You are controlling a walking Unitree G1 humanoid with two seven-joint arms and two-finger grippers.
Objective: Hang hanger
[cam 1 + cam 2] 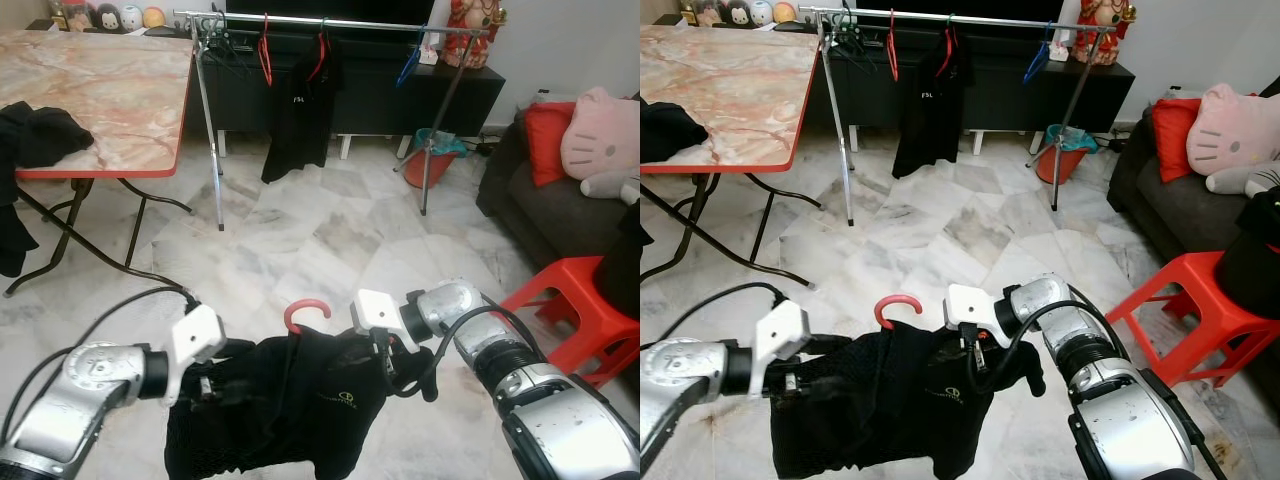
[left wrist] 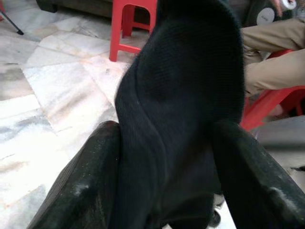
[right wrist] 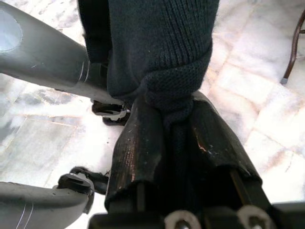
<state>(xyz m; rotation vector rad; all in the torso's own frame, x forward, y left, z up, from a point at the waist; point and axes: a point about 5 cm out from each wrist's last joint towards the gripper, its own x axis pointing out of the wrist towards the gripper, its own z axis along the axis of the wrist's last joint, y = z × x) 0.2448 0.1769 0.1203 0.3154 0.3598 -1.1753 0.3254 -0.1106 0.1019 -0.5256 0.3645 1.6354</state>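
Left eye view: the right end effector grasps a black knit garment (image 1: pixel 290 400). The left end effector (image 1: pixel 205 385) is open around it and the right end effector (image 1: pixel 385 362) pinches a shoulder. A red plastic hanger hook (image 1: pixel 305 312) rises between them.

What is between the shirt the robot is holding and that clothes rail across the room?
Nothing visible blocks the way. The right gripper holds the black shirt on its red hanger, and only bare marble floor lies before the clothes rail. The table stands off to the left.
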